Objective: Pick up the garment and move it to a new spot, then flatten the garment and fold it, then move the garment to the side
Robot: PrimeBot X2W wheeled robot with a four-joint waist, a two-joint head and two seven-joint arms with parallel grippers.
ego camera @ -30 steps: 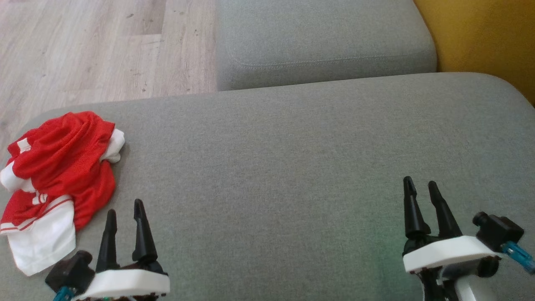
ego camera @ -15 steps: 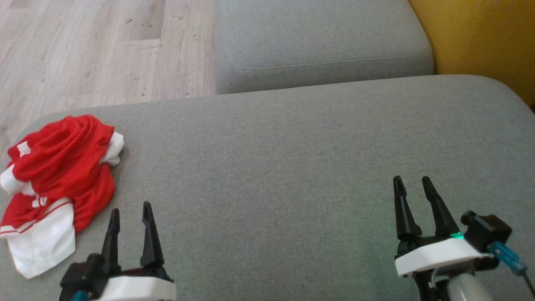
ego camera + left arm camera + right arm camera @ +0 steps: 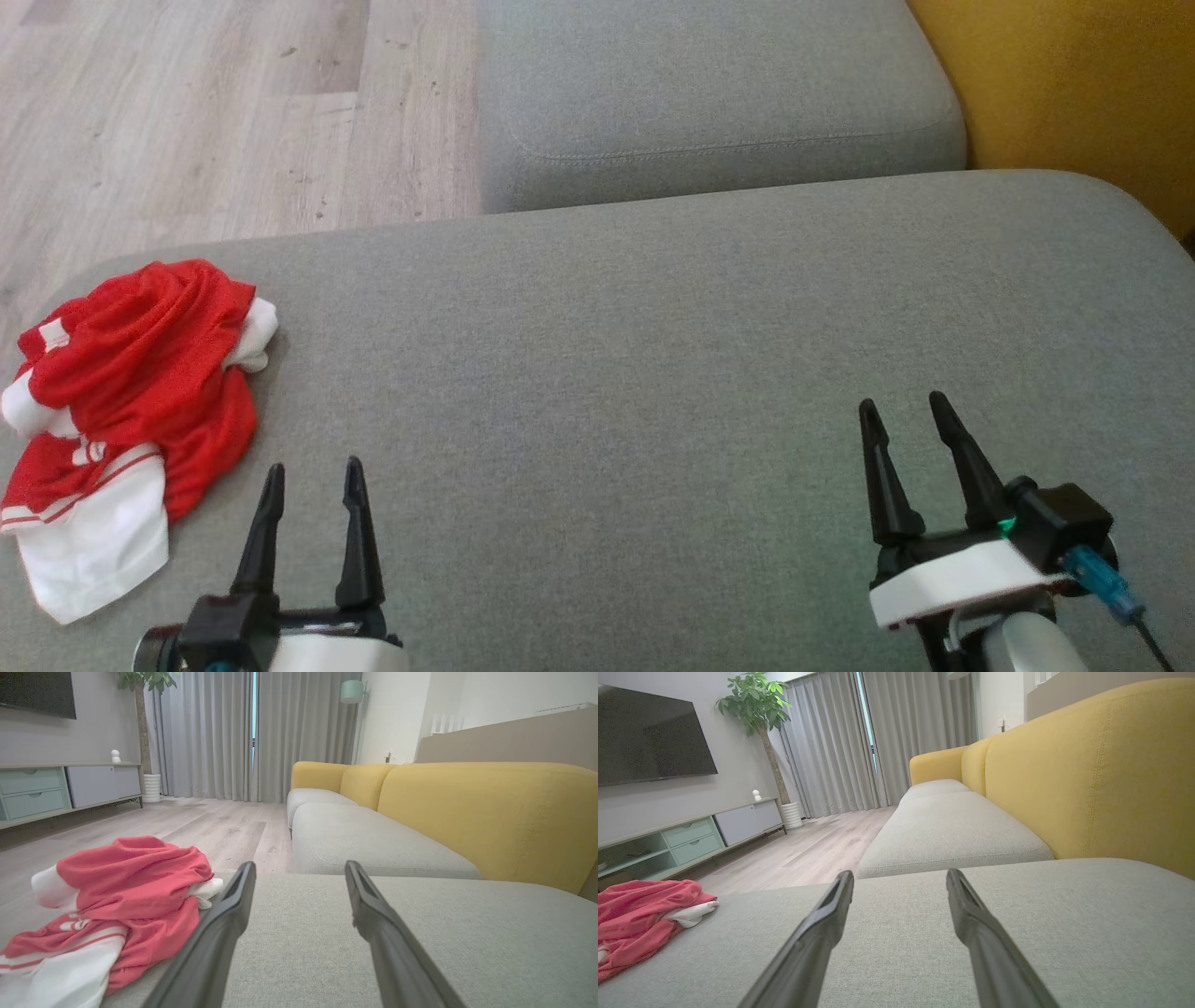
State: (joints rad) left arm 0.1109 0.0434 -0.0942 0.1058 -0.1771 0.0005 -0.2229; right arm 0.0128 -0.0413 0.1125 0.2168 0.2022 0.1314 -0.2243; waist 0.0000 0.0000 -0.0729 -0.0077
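A crumpled red-and-white garment point(image 3: 131, 411) lies heaped on the grey cushion's point(image 3: 653, 373) far left edge.

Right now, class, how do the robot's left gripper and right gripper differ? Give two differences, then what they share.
The left gripper stands close beside the garment; the right gripper is far across the cushion from it. The head view cuts off most of the left gripper's base, while the right gripper's white base shows. Both are open and empty.
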